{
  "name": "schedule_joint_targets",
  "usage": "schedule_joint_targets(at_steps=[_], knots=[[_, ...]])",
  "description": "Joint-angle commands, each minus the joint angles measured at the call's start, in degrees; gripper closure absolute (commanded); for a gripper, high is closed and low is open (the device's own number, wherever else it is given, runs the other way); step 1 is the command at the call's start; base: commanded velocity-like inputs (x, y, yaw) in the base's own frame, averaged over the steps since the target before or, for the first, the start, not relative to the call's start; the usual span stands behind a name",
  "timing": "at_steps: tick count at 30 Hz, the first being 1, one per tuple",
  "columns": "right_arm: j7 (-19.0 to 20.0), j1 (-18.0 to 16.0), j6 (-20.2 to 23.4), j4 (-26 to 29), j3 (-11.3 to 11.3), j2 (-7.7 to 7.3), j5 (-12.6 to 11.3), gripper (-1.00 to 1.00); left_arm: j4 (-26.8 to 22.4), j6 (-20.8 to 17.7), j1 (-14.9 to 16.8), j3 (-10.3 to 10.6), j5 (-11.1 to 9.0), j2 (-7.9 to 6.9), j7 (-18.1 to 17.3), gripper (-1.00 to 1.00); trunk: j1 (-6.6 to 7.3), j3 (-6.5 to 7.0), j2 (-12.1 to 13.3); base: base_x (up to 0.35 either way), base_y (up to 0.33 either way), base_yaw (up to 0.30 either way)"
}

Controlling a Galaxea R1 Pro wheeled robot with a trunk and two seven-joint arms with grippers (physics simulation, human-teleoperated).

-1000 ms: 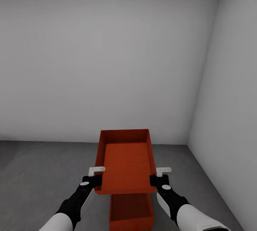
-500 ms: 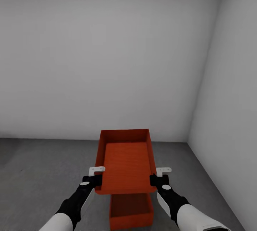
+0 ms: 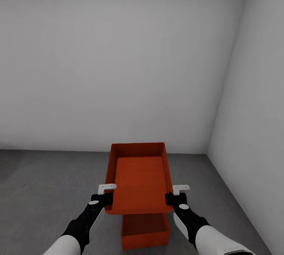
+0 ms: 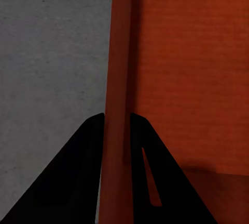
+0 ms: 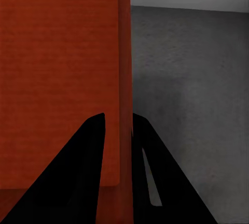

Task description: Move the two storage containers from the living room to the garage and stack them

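left tool [image 3: 105,195] clamps upper container [image 3: 139,180] wall | right tool [image 3: 176,196] same | lower container [image 3: 144,232] on floor [image 3: 47,184]

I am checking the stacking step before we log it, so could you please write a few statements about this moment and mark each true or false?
1. Both pincers grip one orange container. True: the left pincer and right pincer clamp the side walls of the held container.
2. The second container stands on a bench. False: the second container sits on the grey floor.
3. The held container is full. False: it is empty.
4. The held container is above the second one. True.
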State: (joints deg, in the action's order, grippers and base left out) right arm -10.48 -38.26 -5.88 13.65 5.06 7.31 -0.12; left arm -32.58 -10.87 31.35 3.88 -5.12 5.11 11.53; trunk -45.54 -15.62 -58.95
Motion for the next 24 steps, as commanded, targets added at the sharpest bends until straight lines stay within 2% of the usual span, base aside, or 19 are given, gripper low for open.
schedule_joint_targets(at_steps=[1, 24], knots=[[-5.7, -0.1, -0.2, -0.1, -2.3, -0.03, -1.4, 1.00, -0.3, 2.9, 0.0, -0.3, 1.0, -0.10, 0.8, 1.00, 0.00, -0.17, -0.1, 0.000, 0.000, 0.000], [-5.6, -0.1, -0.2, -0.1, -2.3, -0.08, -1.3, 1.00, -0.5, 2.5, 0.0, -0.3, 1.0, -0.10, 0.8, 1.00, 0.00, -2.29, -0.1, 0.000, 0.000, 0.000]])
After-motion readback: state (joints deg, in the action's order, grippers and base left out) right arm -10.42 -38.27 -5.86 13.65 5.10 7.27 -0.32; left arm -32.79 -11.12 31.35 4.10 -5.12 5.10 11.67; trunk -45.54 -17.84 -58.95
